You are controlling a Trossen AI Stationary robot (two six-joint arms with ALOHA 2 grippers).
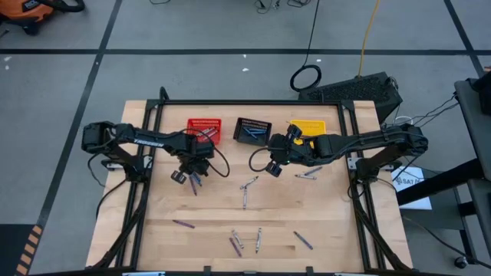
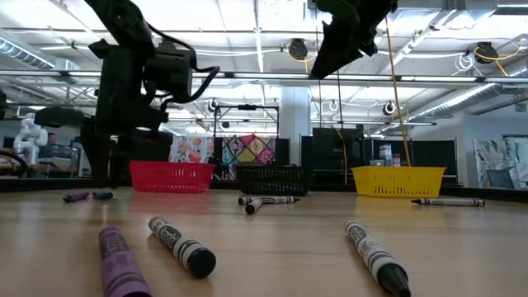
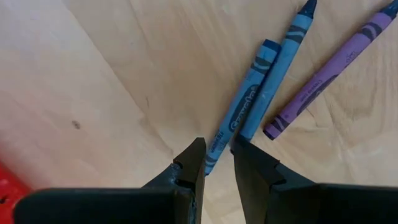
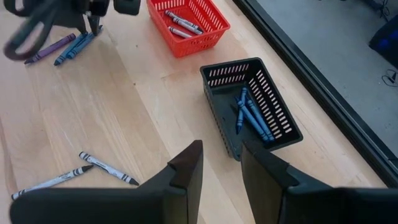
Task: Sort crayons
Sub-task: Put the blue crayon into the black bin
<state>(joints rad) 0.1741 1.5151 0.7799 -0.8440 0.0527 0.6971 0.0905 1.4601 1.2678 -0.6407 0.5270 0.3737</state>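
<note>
wooden table holds crayons, label wording readable as Crayola.

Thin paper-wrapped crayons in grey, blue and purple, lying flat on the desk: two blue and one purple bunched beside the red basket, grey ones inside it, others scattered farther off.

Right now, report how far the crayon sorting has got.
Partly done. The black basket holds blue crayons and the red basket holds a few grey ones. In hand: the left gripper, open and empty, hovers over two blue crayons beside a purple crayon. The right gripper, open and empty, is near the black basket. Left: loose grey crayons and others scattered on the table.
</note>
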